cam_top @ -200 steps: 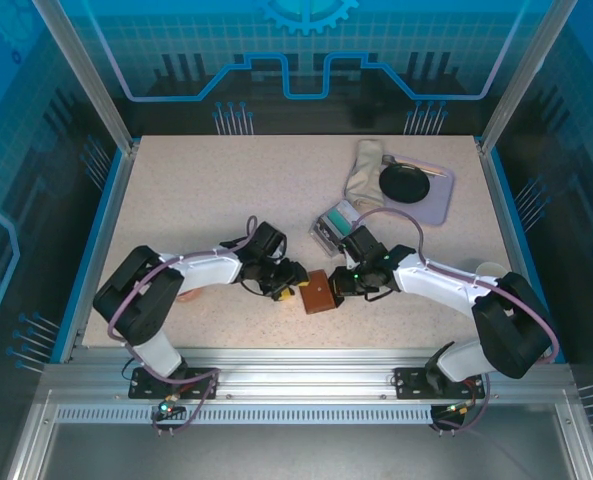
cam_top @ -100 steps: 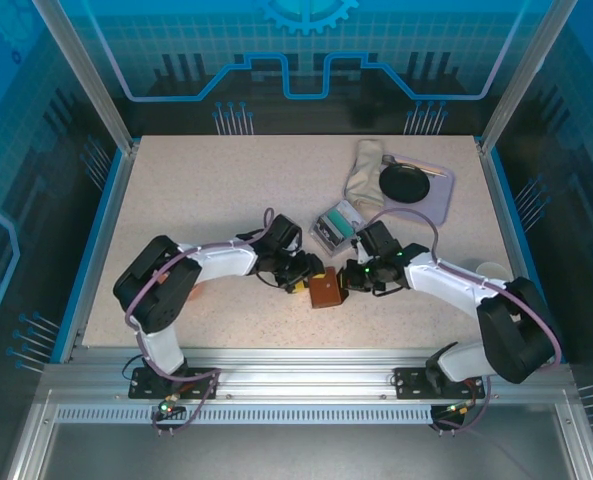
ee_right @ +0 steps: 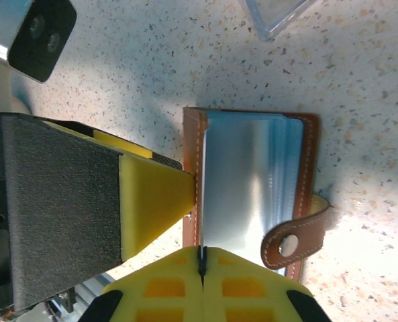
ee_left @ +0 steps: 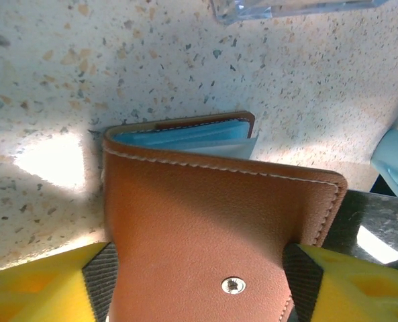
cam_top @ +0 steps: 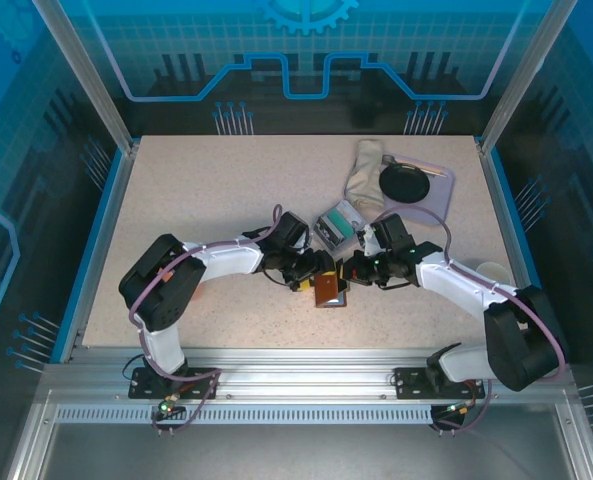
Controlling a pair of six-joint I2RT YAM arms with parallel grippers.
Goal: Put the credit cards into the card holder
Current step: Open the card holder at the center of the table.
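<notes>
**benchrat:** where's everything sitting right now? trying to work out which arm goes for the cards

**yam_fan:** the card holder (cam_top: 331,290) is about midway along the desk (cam_top: 196,200), a bit in from the near edge, tucked between the two wrists. The right jaws are clenched. In the right wrist view their seam lines up dead on one leather cover (ee_right: 193,154), so it looks like they're pinching that flap. The left jaws are spread wide either side of the holder, pads (ee_left: 99,282) right at its edges. Can't tell if they're squeezing it or standing free

**benchrat:** and the cards?

**yam_fan:** the credit cards (cam_top: 343,222) are in the clear tray (cam_top: 322,232), just beyond the holder toward the far edge. That's pretty much between the arms, so neither is obviously nearer. My guess is the left one goes, since the right seems busy keeping the thing open. The pocket mouths (ee_left: 185,137) face the tray corner, so a card would come in from the far side with its short edge along that slot

**benchrat:** which cam helps most?

**yam_fan:** right wrist gives you the holder fanned open, with the blue-grey pockets (ee_right: 252,181) and the snap tab (ee_right: 294,243). Left wrist gives the outer leather and the stud (ee_left: 233,286). The overhead is where you see the cards themselves
</notes>
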